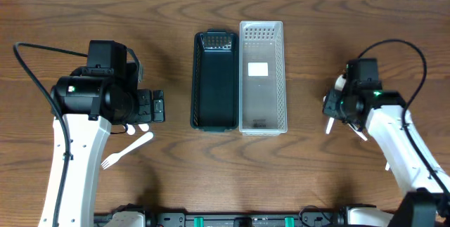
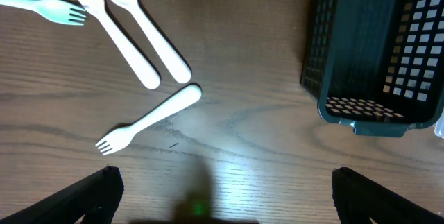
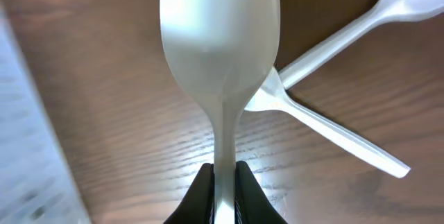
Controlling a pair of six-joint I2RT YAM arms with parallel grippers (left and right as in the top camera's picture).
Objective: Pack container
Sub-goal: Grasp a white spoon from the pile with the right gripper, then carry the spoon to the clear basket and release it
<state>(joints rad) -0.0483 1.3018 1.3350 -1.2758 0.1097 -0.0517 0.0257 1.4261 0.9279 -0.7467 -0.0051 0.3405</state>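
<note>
Spoon [image 3: 219, 50], handle pinched in right claw [image 3: 223, 174], bowl pointing straight ahead, left claw [image 2: 223, 191] spread wide

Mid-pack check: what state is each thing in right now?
left hand: open, empty.
right hand: shut on the spoon's handle.
spoon: held, bowl pointing away from the hand.
dark basket: upright, empty.
clear basket: upright, no cutlery inside.
forks: lying loose, not packed.
</note>
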